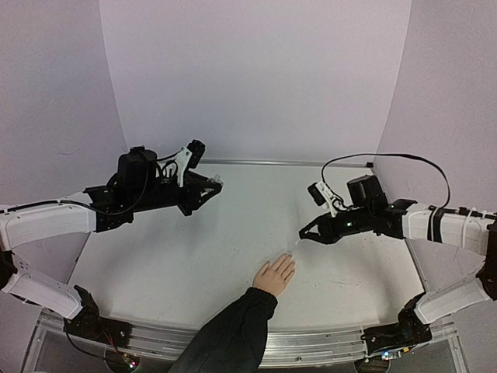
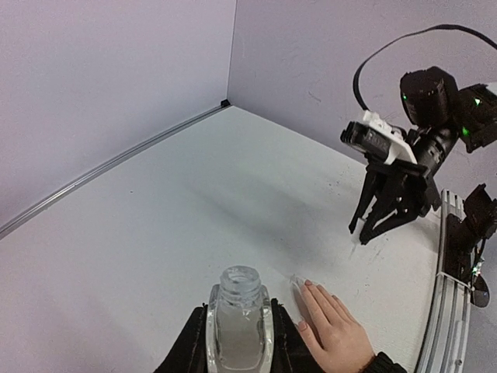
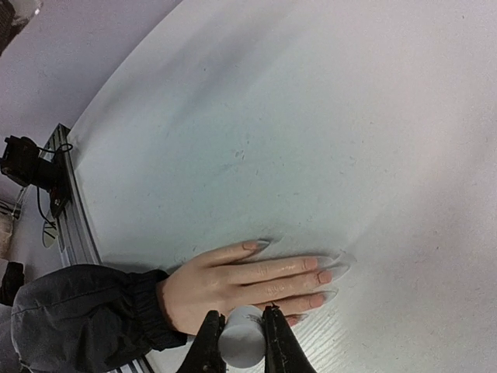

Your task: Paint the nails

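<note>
Lilac walls (image 1: pixel 256 78) enclose a white bench (image 1: pixel 194 249) on three sides.

Right end effector (image 1: pixel 303 233): jaws closed on a white cap (image 3: pixel 242 342), seen end-on in the right wrist view. Whatever hangs beneath the cap is hidden. The fingers point left and slightly near, towards the hand's fingertips.

Left end effector (image 1: pixel 213 185): jaws closed on a small clear bottle (image 2: pixel 239 291). The neck is open and carries no cap. It sits at the far left, well apart from the hand.

A human hand (image 1: pixel 276 274) in a dark sleeve (image 1: pixel 233 326) lies palm down on the bench, near the front edge and right of centre. The nails (image 3: pixel 332 273) are at the far end of the extended fingers. They are pale and tapered. Their long axis follows the fingers, pointing far and right, towards the right end effector, which is near them on that side.

Obstructions: in the right wrist view the white cap overlaps the lowest finger and hides part of it.

Surroundings: an aluminium rail (image 1: pixel 311 346) runs along the near edge, and a black cable (image 1: pixel 388 155) loops above the right arm.
</note>
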`<control>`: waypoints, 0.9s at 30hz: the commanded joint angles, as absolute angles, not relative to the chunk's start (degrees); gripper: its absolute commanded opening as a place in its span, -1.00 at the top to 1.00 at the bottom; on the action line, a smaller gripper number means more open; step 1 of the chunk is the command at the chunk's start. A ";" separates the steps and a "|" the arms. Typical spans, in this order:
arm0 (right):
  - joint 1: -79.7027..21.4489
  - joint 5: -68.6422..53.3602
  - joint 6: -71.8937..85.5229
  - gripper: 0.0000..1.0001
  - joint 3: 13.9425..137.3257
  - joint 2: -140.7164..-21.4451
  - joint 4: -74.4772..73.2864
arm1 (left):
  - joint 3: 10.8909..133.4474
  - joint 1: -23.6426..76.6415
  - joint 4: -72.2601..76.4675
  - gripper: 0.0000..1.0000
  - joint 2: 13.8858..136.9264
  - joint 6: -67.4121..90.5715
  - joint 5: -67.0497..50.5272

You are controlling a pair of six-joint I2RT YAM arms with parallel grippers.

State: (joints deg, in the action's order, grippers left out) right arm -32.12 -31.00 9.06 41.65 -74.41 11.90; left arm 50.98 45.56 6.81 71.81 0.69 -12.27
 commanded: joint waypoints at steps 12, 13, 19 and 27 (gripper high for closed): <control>-32.08 -27.23 8.10 1.00 35.06 -79.41 27.51 | 52.88 46.75 19.66 1.00 77.35 6.42 -10.25; -32.08 -27.00 8.16 1.00 35.37 -80.46 26.87 | 52.97 46.82 19.84 1.00 77.80 6.42 -10.14; -32.08 -27.40 8.80 1.00 34.04 -79.80 25.66 | 53.42 46.85 20.20 1.00 80.34 6.33 -9.91; -32.10 -27.20 10.28 1.00 33.79 -81.33 24.20 | 54.50 46.85 20.21 1.00 81.91 5.30 -10.41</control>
State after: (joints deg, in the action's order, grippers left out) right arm -32.12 -27.35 9.32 33.74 -81.08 24.91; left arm 51.05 46.59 16.12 81.82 5.98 -10.39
